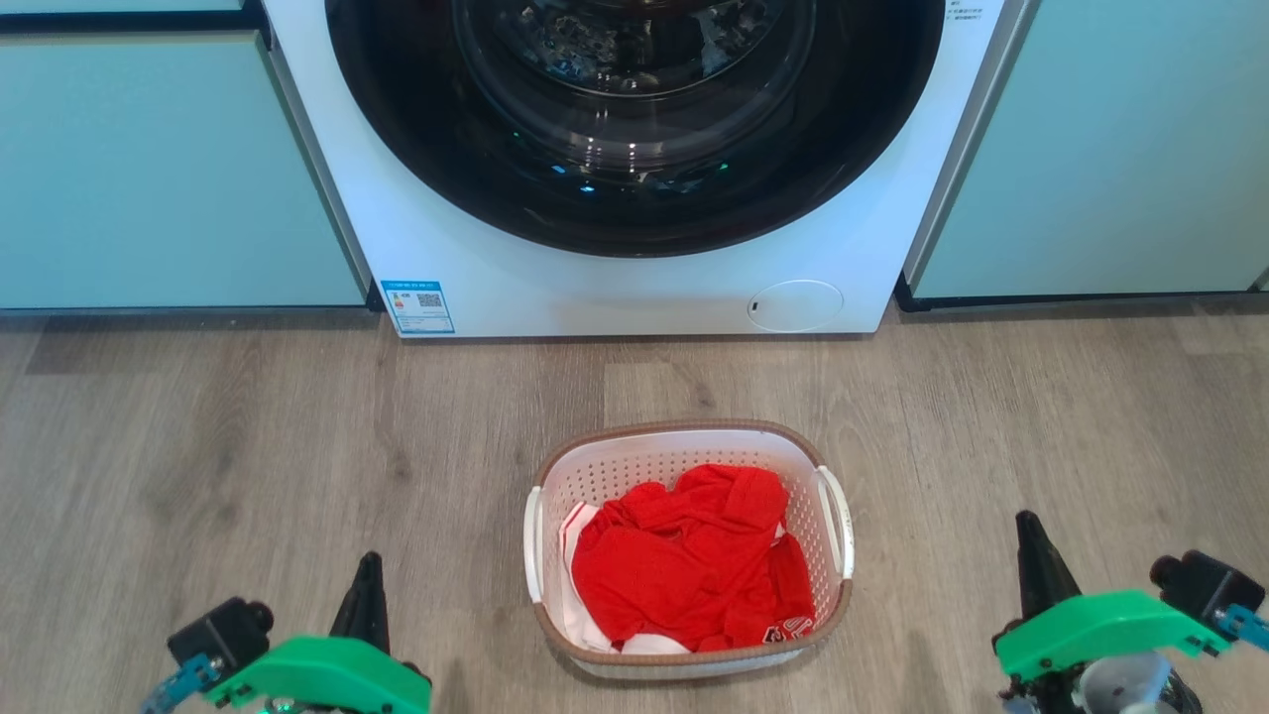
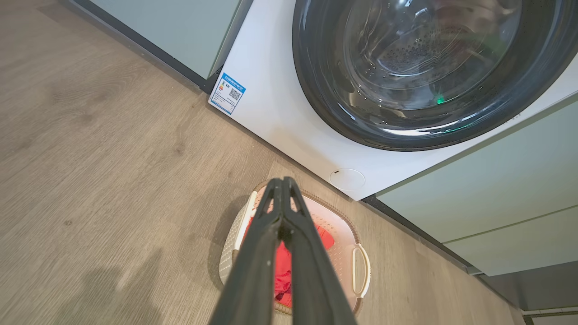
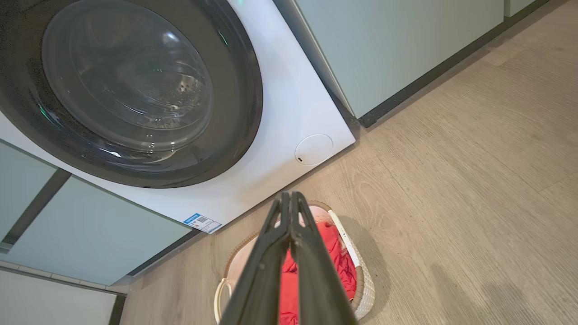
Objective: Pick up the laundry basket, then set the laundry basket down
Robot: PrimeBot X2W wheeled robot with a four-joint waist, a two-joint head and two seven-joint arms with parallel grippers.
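Left gripper (image 1: 368, 593) and right gripper (image 1: 1030, 543) low, dark tapered fingers pressed together, each well apart from laundry basket (image 1: 676, 464), rounded white perforated plastic with brown woven-look rim, crumpled red cloth (image 1: 694, 570) inside, on wood-grain floor (image 1: 248, 446) before glossy white washing machine (image 1: 634, 293).

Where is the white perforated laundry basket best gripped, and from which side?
Take the white perforated plastic laundry basket by its two white loop handles: left handle with the left gripper, right handle with the right gripper, each from its own side. It sits upright between them, handles outward; both grippers are shut and should probably open first.
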